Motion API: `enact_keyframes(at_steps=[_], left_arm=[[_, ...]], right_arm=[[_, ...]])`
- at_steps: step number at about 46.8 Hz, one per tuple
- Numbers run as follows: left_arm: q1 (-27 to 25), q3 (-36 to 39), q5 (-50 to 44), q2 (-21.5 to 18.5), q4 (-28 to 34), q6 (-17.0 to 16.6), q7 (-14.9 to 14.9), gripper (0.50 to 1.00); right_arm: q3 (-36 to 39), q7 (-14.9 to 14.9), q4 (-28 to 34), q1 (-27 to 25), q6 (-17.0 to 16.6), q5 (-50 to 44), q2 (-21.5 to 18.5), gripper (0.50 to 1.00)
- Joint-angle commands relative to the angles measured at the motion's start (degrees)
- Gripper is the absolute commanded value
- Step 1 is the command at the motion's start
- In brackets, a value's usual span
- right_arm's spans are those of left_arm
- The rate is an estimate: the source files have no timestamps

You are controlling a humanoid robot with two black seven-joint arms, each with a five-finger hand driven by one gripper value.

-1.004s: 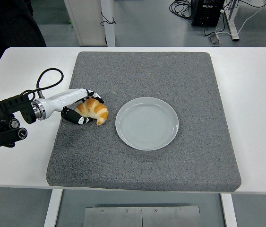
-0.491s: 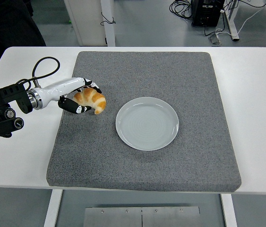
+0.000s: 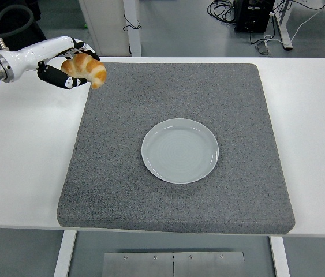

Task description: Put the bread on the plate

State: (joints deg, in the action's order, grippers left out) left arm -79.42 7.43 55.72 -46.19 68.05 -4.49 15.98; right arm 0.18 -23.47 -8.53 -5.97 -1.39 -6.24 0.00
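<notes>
Head view: left robot hand, white w/ black fingers [image 3: 64, 63], grasps golden-brown croissant-shaped bread [image 3: 85, 68], held in air well up-left of round pale grey-blue plate [image 3: 179, 150]. Plate sits mid grey felt mat [image 3: 220, 92] on white table [image 3: 312, 104].

Matt surfaces, one glossy plate

The mat [image 3: 168, 190] looks like rough, speckled grey felt; the plate [image 3: 179, 150] is smooth and glazed; the croissant [image 3: 85, 67] has a shiny browned crust; the table [image 3: 23, 156] is smooth white laminate.

Left arm [image 3: 0, 60] cut off, seemingly mid-forearm
</notes>
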Motion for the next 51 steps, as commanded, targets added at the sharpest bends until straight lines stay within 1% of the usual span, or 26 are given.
enact_keyframes(at_steps=[1,7,12,15,21,28,32,37,43,51], left_arm=[[-1.43,-0.57,0.0,-0.39,-0.02,0.97,-0.07,0.528],[-2.93,-0.66,0.09,-0.31,-0.02,1.59,-0.07,0.528],[-3.2,-0.75,0.35,0.92,-0.02,1.59,-0.16,0.528],[-3.37,-0.75,0.88,3.46,-0.11,1.59,-0.68,0.527],[-3.2,-0.66,1.06,9.18,-0.19,1.5,-2.97,0.527],[-2.84,-0.57,1.15,13.84,-0.11,1.33,-3.41,0.527],[-2.93,-0.57,1.23,15.86,-0.2,1.33,-3.5,0.527],[-3.02,-0.66,1.93,17.27,-0.2,1.24,-3.5,0.525],[-2.84,-0.84,5.19,19.29,-0.28,0.98,-3.5,0.524],[-2.58,-1.36,5.45,22.1,-0.28,0.36,-3.58,0.524]], right_arm=[[0.0,0.01,0.0,0.0,-0.01,0.0,0.0,1.0],[0.0,0.01,0.0,0.0,-0.01,0.0,0.0,1.0],[0.0,0.01,0.0,0.0,-0.01,0.0,0.0,1.0],[0.0,0.01,0.0,0.0,-0.01,0.0,0.0,1.0],[0.0,0.01,0.0,0.0,-0.01,0.0,0.0,1.0],[0.0,0.01,0.0,0.0,-0.01,0.0,0.0,1.0],[0.0,0.01,0.0,0.0,-0.01,0.0,0.0,1.0],[0.0,0.01,0.0,0.0,-0.01,0.0,0.0,1.0],[0.0,0.01,0.0,0.0,-0.01,0.0,0.0,1.0],[0.0,0.01,0.0,0.0,-0.01,0.0,0.0,1.0]])
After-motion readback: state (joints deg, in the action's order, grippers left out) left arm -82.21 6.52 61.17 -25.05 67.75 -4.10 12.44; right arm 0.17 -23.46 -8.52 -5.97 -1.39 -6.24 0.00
